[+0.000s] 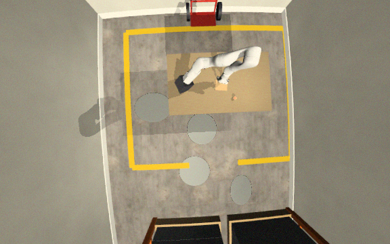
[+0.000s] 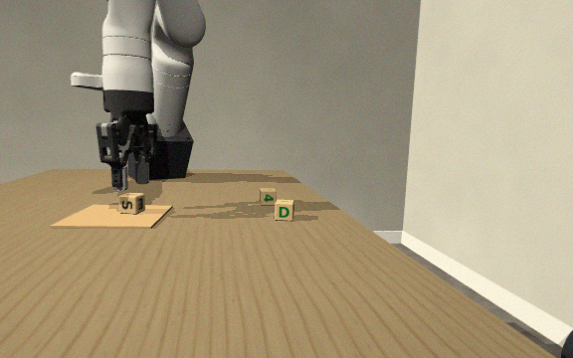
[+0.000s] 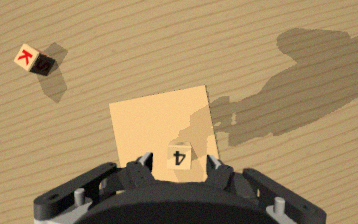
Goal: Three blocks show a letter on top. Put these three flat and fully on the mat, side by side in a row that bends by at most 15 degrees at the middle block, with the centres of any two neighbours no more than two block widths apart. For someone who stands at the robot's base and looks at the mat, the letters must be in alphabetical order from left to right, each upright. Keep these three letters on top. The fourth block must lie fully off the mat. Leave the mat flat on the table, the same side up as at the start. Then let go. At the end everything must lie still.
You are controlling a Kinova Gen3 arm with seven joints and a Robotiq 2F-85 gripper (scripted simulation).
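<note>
The tan mat [image 2: 112,216] lies flat on the wooden table; it also shows in the wrist view [image 3: 162,132]. One block [image 2: 131,203] sits on the mat near its far edge. In the wrist view this block [image 3: 179,155] shows a black 4 on top. My gripper [image 2: 127,185] is open and hangs just above this block, and in the wrist view the fingers stand on either side of it without touching. A block with a red K on top [image 3: 30,59] lies off the mat. Two more blocks lie off the mat to the right, one with a green D on its side [image 2: 284,210] and one with a green 4 on its side [image 2: 268,196].
The robot base [image 2: 169,156] stands behind the mat. The table's right edge [image 2: 366,234] runs close to the two right-hand blocks, with a wall beyond. In the overhead view the mat [image 1: 221,87] lies near the table's middle.
</note>
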